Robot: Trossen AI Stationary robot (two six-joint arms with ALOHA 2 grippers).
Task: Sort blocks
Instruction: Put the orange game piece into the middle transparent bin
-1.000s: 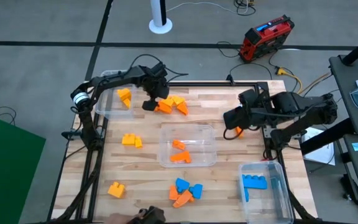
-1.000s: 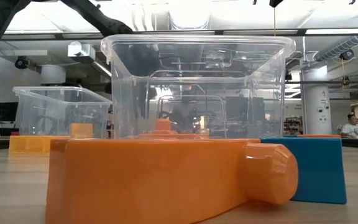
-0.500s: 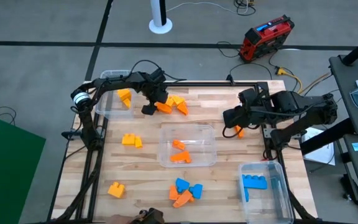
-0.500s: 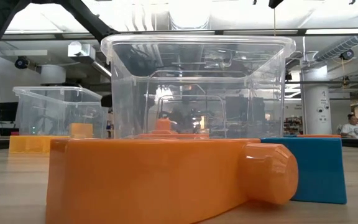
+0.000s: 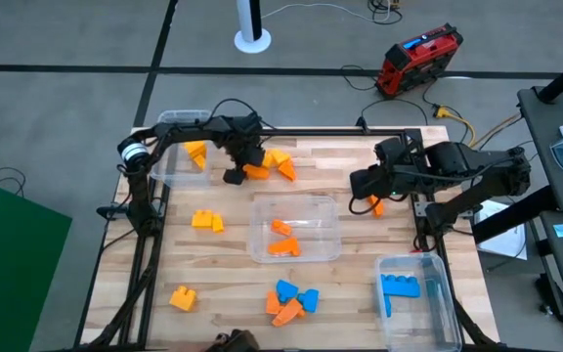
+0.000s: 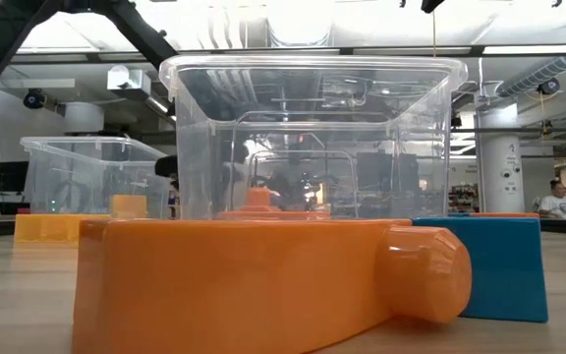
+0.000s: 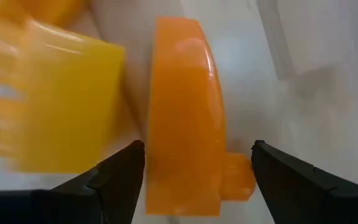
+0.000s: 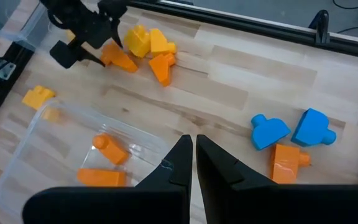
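A small pile of orange and yellow blocks (image 5: 270,164) lies at the table's far middle. My left gripper (image 5: 235,172) hangs over its left end, open. In the left wrist view its fingers stand on either side of an orange block (image 7: 185,149), with a yellow block (image 7: 67,99) beside it; whether the fingers touch the orange block, I cannot tell. My right gripper (image 8: 194,148) is shut, with nothing showing between its fingers, above the table's right side (image 5: 362,184). An orange block (image 5: 374,204) shows just beneath it.
Three clear bins stand on the table: far left (image 5: 169,166) with a yellow block, centre (image 5: 330,210) with orange blocks, near right (image 5: 438,313) with a blue block. Loose yellow blocks (image 5: 206,221) (image 5: 182,297) lie at the left. A blue and orange cluster (image 5: 289,299) lies near the front.
My left gripper has come down a little onto the left end of the far pile.
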